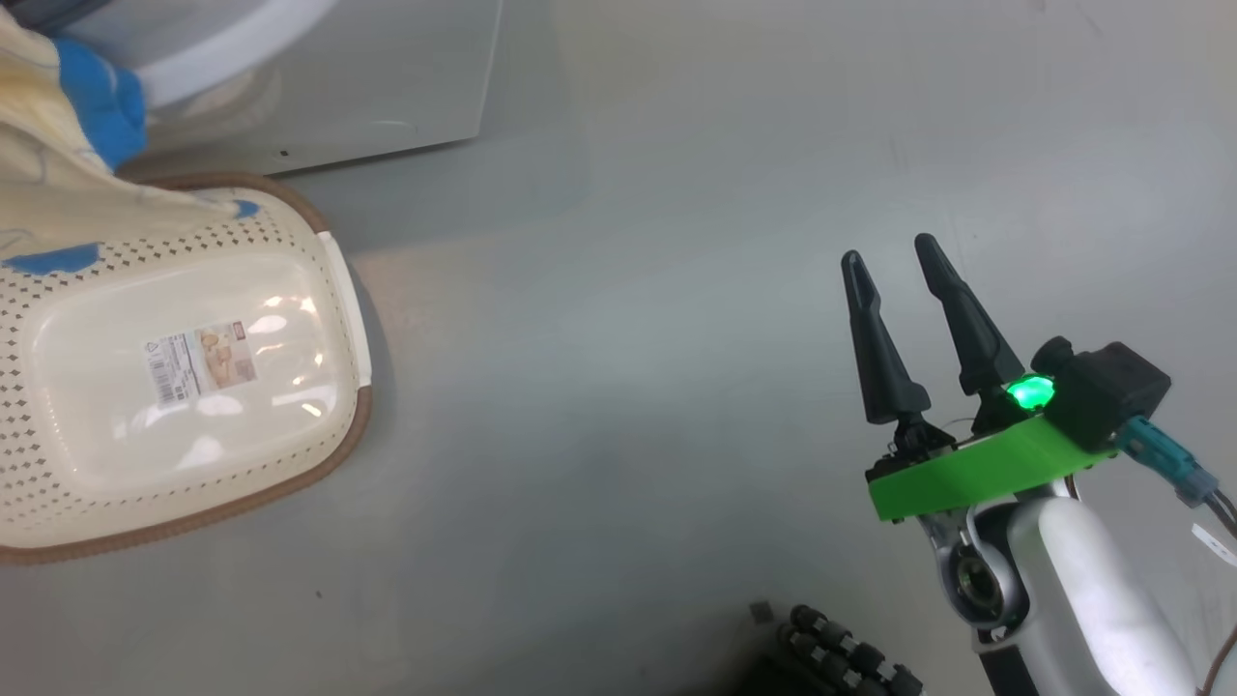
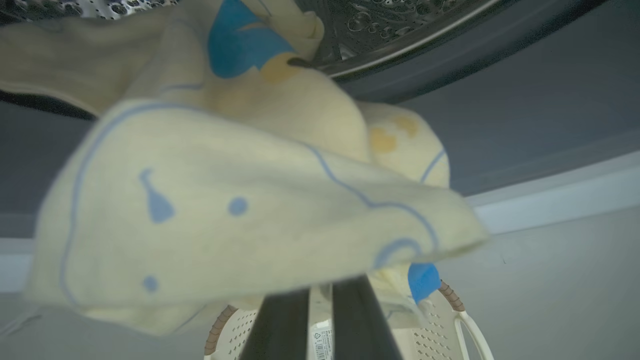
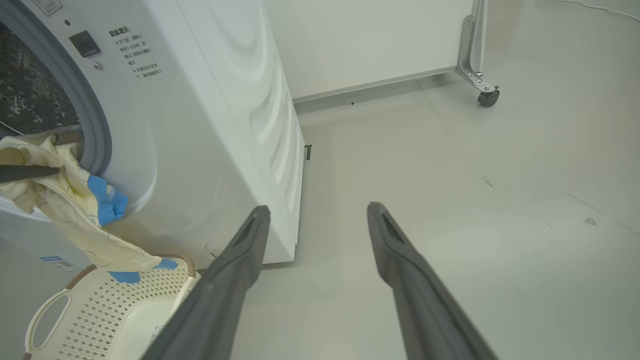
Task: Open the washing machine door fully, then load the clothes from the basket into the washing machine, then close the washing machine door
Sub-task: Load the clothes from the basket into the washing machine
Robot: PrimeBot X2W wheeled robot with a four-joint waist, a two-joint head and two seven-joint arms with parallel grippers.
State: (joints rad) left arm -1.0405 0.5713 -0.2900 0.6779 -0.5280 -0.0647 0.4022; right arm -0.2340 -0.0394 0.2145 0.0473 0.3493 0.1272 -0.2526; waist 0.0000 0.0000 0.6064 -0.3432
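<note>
While one basket (image 1: 359, 425) stands on the floor (image 1: 628, 387) beside one washing machine (image 3: 200, 125), one piece of the clothes (image 3: 70, 210) trails from the drum (image 3: 30, 100) to the basket's rim, a drape the right wrist view shows whole. The left end effector (image 2: 320, 287) is clamped on the cloth. The right end effector (image 1: 887, 251) is spread wide and empty.

Chinese print (image 3: 135, 50) on the washing machine (image 3: 210, 150) and the basket label (image 1: 201, 362) are unreadable (too small).

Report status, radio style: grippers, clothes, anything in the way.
Left gripper shut on clothes at washing machine mouth. Right gripper open above floor. Cloth tail drapes onto basket rim: possible snag.
</note>
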